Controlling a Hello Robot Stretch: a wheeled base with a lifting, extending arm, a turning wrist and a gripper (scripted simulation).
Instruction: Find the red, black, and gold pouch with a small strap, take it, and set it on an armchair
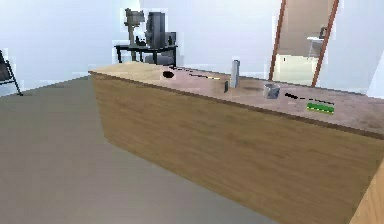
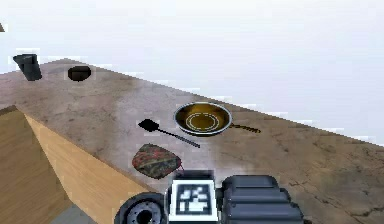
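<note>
In the forward view the wooden counter (image 1: 200,130) is cut off by the right edge, and a dark frame (image 1: 6,72) at nine o'clock is cropped by the left edge. A green item (image 1: 320,106) at three o'clock is too small to be identified. In the arm side view the gripper (image 2: 142,212) at six o'clock is cut by the bottom edge; whether anything is held cannot be told.
</note>
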